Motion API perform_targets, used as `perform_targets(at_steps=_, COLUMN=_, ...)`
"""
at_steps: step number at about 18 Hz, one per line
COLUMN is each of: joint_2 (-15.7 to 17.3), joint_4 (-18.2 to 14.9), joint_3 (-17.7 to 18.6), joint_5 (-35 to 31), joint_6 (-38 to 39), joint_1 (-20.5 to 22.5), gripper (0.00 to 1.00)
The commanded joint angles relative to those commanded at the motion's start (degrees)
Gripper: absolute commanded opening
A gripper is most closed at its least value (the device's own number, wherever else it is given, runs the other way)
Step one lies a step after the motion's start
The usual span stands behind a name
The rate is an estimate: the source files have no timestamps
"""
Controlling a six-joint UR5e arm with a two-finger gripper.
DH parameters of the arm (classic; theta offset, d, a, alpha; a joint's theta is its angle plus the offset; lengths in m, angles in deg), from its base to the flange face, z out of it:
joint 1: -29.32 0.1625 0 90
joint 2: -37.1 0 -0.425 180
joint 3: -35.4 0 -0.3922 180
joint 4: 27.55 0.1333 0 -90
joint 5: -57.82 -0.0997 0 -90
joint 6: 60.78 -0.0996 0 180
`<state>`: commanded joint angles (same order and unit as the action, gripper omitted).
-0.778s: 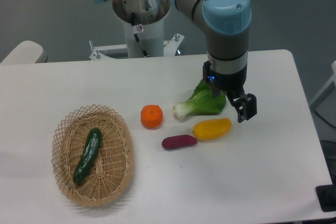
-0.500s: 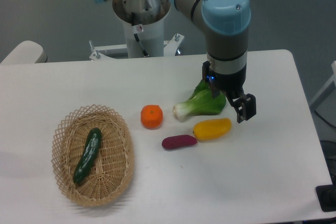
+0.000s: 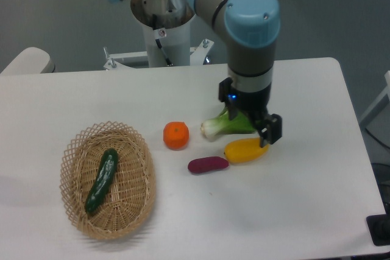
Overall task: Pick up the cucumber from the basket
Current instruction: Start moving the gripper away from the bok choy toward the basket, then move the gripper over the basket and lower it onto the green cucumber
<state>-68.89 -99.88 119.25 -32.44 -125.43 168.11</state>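
Slim dark-green glossy cucumber [image 3: 101, 180] lying lengthwise in oval tan wicker basket [image 3: 135, 211], untouched, well apart from black two-finger gripper [image 3: 261, 131]; jaws apart, empty, above leafy bok choy [image 3: 222, 126]; approach pending.

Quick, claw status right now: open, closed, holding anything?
Claw: holding nothing; it is open. It hangs above the bok choy, far from the cucumber.

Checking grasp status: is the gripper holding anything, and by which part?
Nothing held. The gripper hangs over the bok choy; cucumber lies in basket.
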Motion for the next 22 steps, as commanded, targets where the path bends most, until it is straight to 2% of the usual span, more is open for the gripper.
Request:
perform_targets(at_steps=3, joint_2=-0.44, joint_4=0.09, joint_3=0.44, joint_5=-0.60, joint_6=11.78, joint_1=-5.09, gripper=1.00)
perform_targets(at_steps=8, joint_2=-1.49, joint_4=1.31, joint_3=3.33, joint_5=-0.08, joint_6=31.20, joint_1=-11.60, gripper=1.00)
perform_targets(at_steps=11, joint_2=-3.77, joint_4=7.01, joint_3=4.83, joint_5=-0.08, joint_6=40.72, joint_1=-15.99, gripper=1.00)
perform_targets(at_steps=13, joint_2=-5.00, joint_4=8.34, joint_3=6.76, joint_5=-0.26, joint_6=42.32, joint_1=-18.63, gripper=1.00)
perform_targets(at_steps=17, joint_2=-7.02, joint_4=17.47, joint_3=13.17, joint_5=-0.70, joint_6=41.80, joint_1=-21.72, gripper=1.00)
perform_targets(at_steps=18, joint_2=-7.81, joint_4=18.53, joint_3=13.97, joint_5=-0.70, joint_6=41.88, joint_1=-22.16, gripper=1.00)
perform_targets(at_steps=22, joint_2=-9.49, joint_4=18.72, joint_3=14.06, joint_5=-0.70, joint_6=42.41, joint_1=-24.18, gripper=1.00)
